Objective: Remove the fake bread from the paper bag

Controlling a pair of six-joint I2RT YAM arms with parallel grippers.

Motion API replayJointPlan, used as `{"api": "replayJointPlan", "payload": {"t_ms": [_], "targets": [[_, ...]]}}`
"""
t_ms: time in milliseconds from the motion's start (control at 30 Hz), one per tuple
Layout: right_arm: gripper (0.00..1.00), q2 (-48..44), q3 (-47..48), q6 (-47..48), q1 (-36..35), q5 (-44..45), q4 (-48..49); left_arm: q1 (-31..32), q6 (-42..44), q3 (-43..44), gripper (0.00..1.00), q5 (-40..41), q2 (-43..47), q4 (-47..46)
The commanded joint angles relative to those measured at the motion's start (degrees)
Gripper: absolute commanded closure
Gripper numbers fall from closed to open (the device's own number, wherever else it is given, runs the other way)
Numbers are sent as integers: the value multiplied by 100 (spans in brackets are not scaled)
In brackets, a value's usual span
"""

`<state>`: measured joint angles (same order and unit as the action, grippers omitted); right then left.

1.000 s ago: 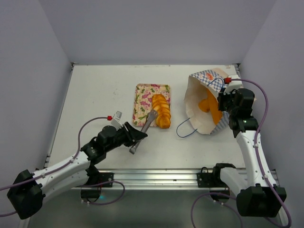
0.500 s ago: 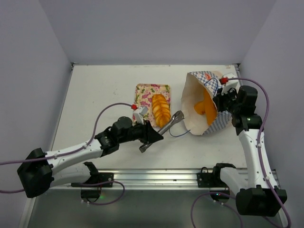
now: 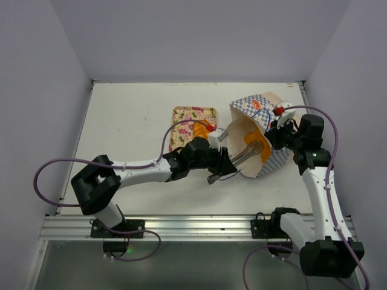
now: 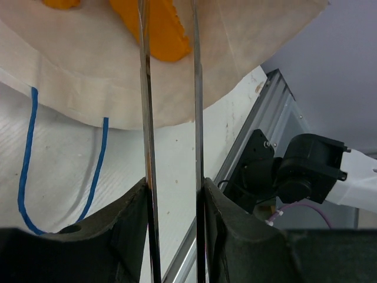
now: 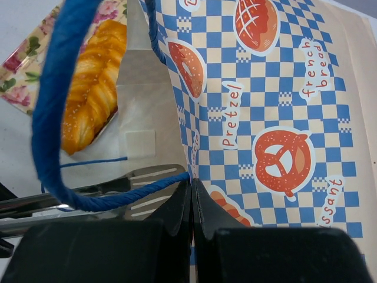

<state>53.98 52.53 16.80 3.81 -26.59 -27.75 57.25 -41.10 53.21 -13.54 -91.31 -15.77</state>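
The paper bag (image 3: 261, 104) lies tipped with its mouth toward the left arm. My right gripper (image 3: 270, 134) is shut on the bag's rim (image 5: 194, 150), beside the blue cord handle (image 5: 50, 118). My left gripper (image 3: 221, 164) is shut on metal tongs (image 3: 243, 153), and their tips reach into the bag's mouth. Orange fake bread (image 3: 266, 151) lies inside the bag; in the left wrist view this bread (image 4: 154, 29) sits just past the tong arms (image 4: 144, 118). Another piece of bread (image 5: 94, 118) lies on the flowered tray, partly hidden by the left arm in the top view.
The pink-flowered tray (image 3: 186, 115) sits left of the bag in the middle of the table. The bag's second blue handle (image 4: 26, 153) loops onto the table under its mouth. The metal rail (image 3: 181, 223) runs along the near edge.
My left arm has swung right with the tongs, from beside the tray to the bag's mouth. The right gripper has turned the bag's mouth more toward the left.
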Motion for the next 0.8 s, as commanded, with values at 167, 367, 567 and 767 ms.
{"api": "replayJointPlan", "payload": {"t_ms": [167, 367, 567, 767], "targets": [[100, -63, -191, 201, 40, -242, 287, 242, 287, 927, 56, 677, -572, 205], [100, -45, -235, 359, 40, -303, 208, 304, 296, 1297, 55, 1107, -765, 636], [100, -45, -244, 359, 40, -329, 208, 392, 348, 1727, 54, 1502, -994, 1172], [100, -36, -244, 359, 40, -356, 208, 427, 427, 1754, 54, 1767, -994, 1436]]}}
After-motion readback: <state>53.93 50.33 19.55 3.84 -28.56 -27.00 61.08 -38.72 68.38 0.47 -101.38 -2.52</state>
